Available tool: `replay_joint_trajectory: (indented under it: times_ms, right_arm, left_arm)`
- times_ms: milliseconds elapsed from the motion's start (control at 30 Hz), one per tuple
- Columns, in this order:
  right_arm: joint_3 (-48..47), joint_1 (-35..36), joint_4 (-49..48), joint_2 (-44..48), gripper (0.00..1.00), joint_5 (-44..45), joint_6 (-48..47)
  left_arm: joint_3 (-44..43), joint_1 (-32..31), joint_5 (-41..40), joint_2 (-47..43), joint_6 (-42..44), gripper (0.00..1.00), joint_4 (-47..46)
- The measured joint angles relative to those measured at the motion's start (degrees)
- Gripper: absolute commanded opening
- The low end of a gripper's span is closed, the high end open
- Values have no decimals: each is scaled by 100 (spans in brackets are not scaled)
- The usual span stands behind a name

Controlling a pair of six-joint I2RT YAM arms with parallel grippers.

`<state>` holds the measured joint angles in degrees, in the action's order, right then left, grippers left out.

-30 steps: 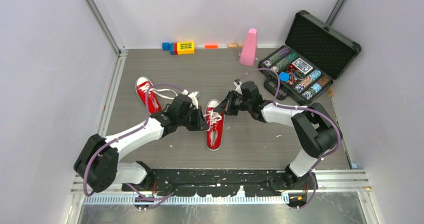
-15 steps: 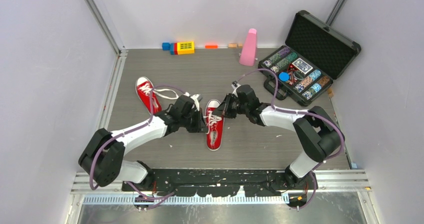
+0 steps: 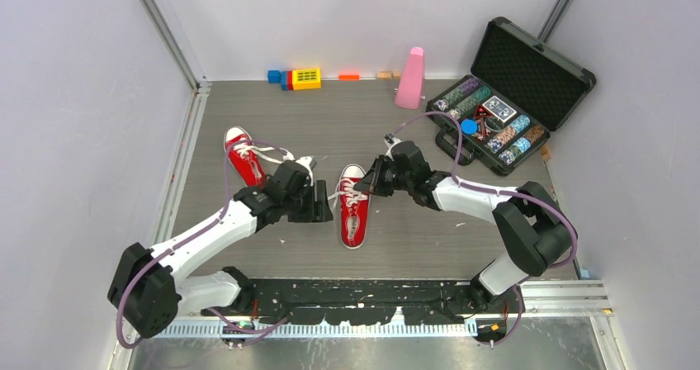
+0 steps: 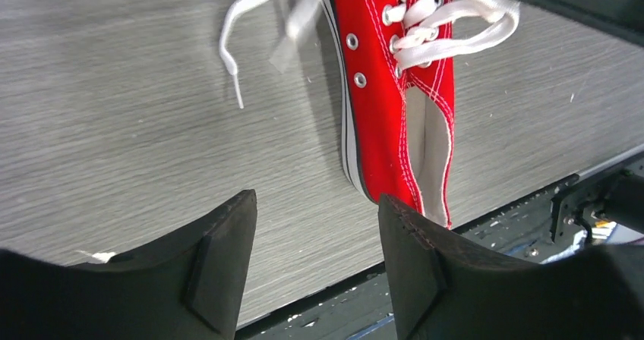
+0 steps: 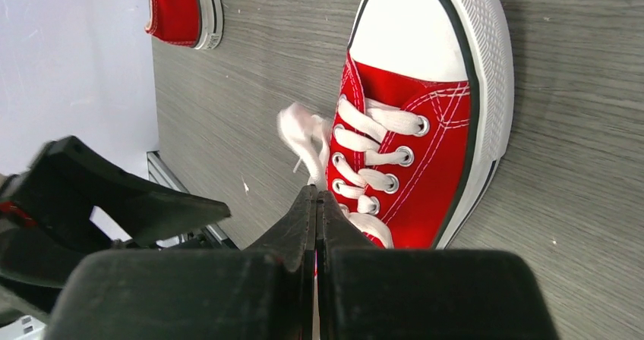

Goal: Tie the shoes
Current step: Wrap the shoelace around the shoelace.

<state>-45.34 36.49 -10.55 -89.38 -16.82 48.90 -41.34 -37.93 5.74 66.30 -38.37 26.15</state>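
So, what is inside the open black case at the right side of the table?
The black case holds rows of poker chips, a blue disc and what looks like card decks. Whatever lies beneath them is covered.

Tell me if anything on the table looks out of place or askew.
One red shoe lies angled at back left; the other shoe sits apart mid-table, its loose lace end trailing across the wood. They aren't paired.

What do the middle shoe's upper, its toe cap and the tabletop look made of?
The shoe's upper looks like matte red woven cloth, with white stitching. Its toe cap seems smooth white rubber, textured at the rim. The tabletop is grey wood-grain, likely laminate.
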Motion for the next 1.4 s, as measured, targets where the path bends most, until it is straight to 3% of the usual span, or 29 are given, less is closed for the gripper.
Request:
replay_joint_trajectory:
  times_ms: [267, 433, 667, 867, 1067, 1400]
  right_arm:
    - [0, 66, 109, 0, 0, -7, -101]
    - [0, 70, 142, 0, 0, -20, -155]
    - [-4, 81, 216, 0, 0, -26, -232]
    - [-11, 85, 249, 0, 0, -46, -256]
    - [-24, 85, 251, 0, 0, -70, -273]
    - [-151, 85, 291, 0, 0, -85, -278]
  left_arm:
    - [-664, 149, -313, -55, 601, 62, 258]
    - [-1082, 291, -201, 614, 1139, 58, -208]
    - [-1851, 868, 925, 2074, 1779, 57, -870]
    - [-2551, 955, 1858, 2962, 2964, 55, -861]
    - [-2859, 1021, 2826, 3394, 3939, 43, -680]
    - [-2990, 1145, 3663, 3635, 4350, 42, -417]
